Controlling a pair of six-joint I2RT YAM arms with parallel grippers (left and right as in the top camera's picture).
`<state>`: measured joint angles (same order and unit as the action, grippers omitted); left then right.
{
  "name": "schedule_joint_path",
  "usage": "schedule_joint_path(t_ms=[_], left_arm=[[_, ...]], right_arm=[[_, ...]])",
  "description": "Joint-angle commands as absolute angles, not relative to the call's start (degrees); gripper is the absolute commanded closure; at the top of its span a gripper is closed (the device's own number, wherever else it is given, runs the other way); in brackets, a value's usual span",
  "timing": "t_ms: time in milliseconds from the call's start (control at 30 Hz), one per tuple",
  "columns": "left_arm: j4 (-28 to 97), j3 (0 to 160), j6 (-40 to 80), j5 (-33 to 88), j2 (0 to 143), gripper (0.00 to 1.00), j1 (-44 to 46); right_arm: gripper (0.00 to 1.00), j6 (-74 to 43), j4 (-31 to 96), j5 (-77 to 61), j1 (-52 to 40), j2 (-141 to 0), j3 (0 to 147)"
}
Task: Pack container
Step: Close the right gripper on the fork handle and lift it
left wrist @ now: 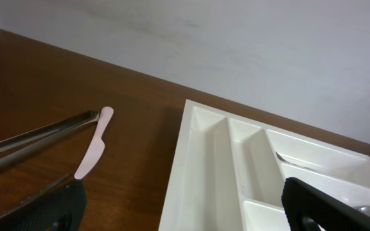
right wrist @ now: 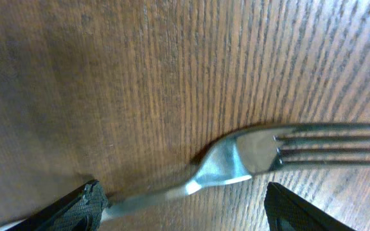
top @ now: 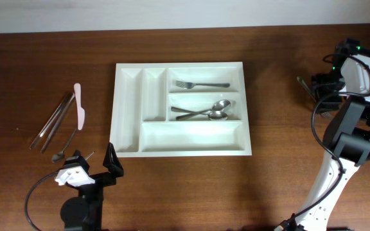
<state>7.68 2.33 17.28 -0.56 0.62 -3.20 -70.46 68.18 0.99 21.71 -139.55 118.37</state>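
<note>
The right gripper (right wrist: pixel 188 205) stands fingers apart over a steel fork (right wrist: pixel 255 154) on the table (right wrist: pixel 108 77), apparently poised to clamp it. The next move calls for closing, lifting and carrying to the white cutlery tray (top: pixel 191 136), just ahead of the spread, empty left gripper (top: pixel 94 160). No writing shows.

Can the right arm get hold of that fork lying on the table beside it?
Probably yes. The right gripper hangs open over the fork, which lies lengthwise between the fingers, nothing else on the table between them.
</note>
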Motion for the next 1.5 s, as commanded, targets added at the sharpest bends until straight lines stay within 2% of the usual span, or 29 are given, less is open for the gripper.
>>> schedule_joint_path(t_ms=[0, 233, 300, 400, 533, 933, 1167, 1467], left_arm=[[7.57, 1.91, 16.19, 0.25, 0.3, 0.01, -3.53], [7.57, 1.91, 16.19, 0.27, 0.3, 0.01, -3.53], [7.57, 1.91, 16.19, 0.25, 0.3, 0.01, -3.53], [7.57, 1.91, 16.19, 0.25, 0.3, 0.01, -3.53], [7.57, 1.91, 16.19, 0.25, 0.3, 0.01, -3.53], [7.57, 1.91, 16.19, 0.25, 0.3, 0.01, -3.53], [7.57, 1.91, 16.19, 0.25, 0.3, 0.01, -3.53], [7.57, 1.91, 16.19, 0.25, 0.3, 0.01, -3.53]], right_arm=[[0.19, -70.96, 68.07, 1.98, 22.2, -139.26, 116.01], [0.2, -65.71, 68.2, 3.07, 22.15, -139.26, 113.19], [0.25, -63.11, 68.18, 4.23, 22.15, -139.26, 112.64], [0.39, -58.24, 68.14, 7.27, 22.15, -139.26, 112.38], [0.46, -52.6, 68.05, 9.98, 22.15, -139.26, 112.38], [0.45, -49.69, 68.73, 6.39, 21.37, -139.26, 112.4], [0.34, -49.67, 68.88, 4.47, 18.06, -139.26, 112.4], [0.3, -49.52, 68.01, 4.51, 12.4, -139.26, 112.4]])
